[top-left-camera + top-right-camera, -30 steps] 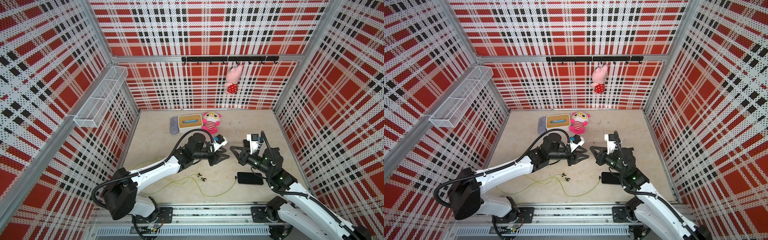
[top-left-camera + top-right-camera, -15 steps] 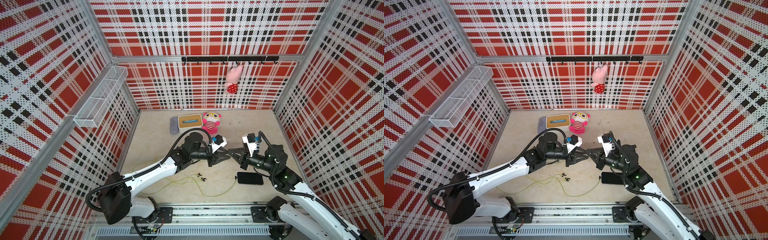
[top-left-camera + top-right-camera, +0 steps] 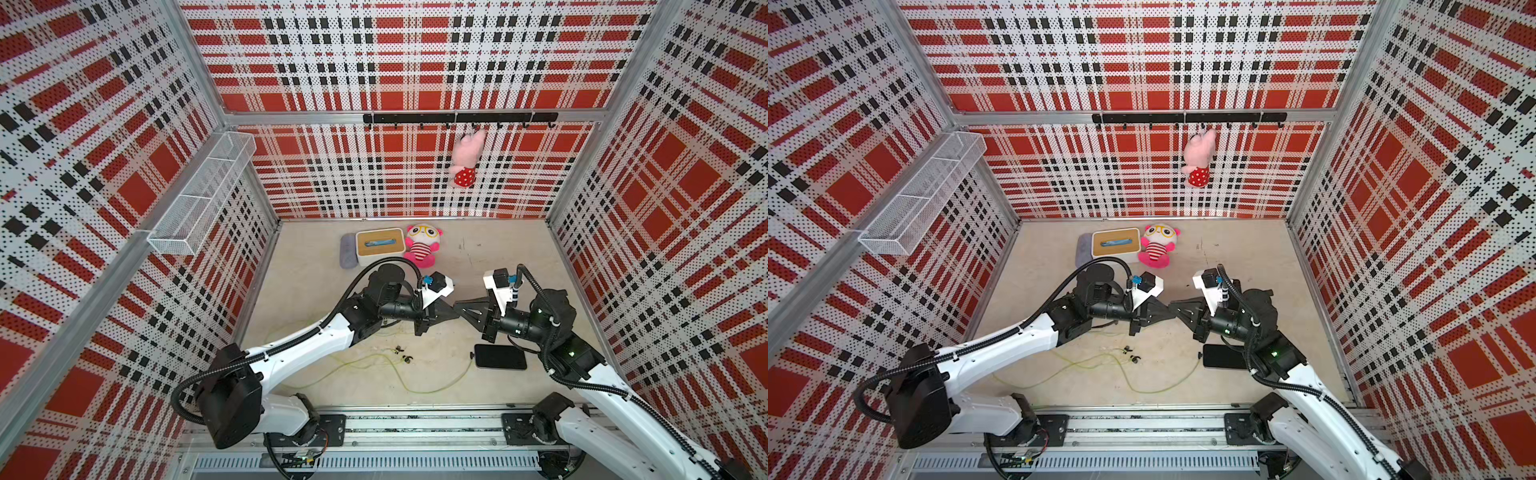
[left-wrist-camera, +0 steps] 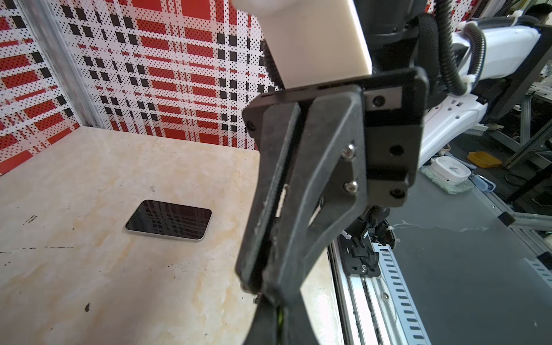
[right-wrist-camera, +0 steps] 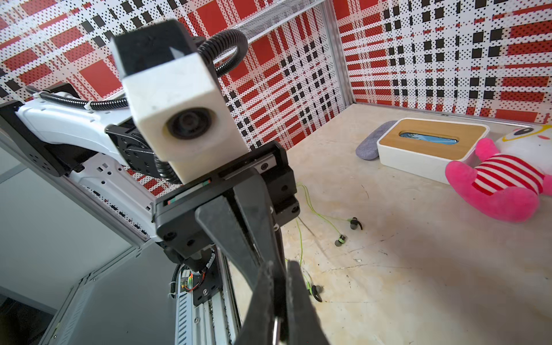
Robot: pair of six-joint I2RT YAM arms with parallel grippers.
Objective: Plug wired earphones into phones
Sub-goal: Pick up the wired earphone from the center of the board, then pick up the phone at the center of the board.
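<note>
Yellow-green cable of the wired earphones (image 3: 407,360) lies slack across the worktop (image 3: 490,249) in both top views. One end runs to a small black plug (image 3: 472,355) just beside the short edge of one phone (image 3: 500,356); whether it is seated cannot be told. This phone is flat and screen up, beside the right arm; a second phone lies farther back with no cable at it. The left gripper (image 3: 451,312) and right gripper (image 3: 463,306) meet tip to tip above the worktop, each pressed together. Judgement: one is passing a cable end to the other, so that a plug can be presented squarely to a socket.

Left wrist view: a sliver of yellow-green shows between the left gripper's own fingers, so it is pinching cable. The right gripper opposite is closed. The second phone lies on the worktop beyond them.

Right wrist view: a small metallic glint sits between the right gripper's fingers; plug or fitting, it cannot be told. Three earbuds (image 5: 355,223) rest loose on the worktop beyond.
</note>
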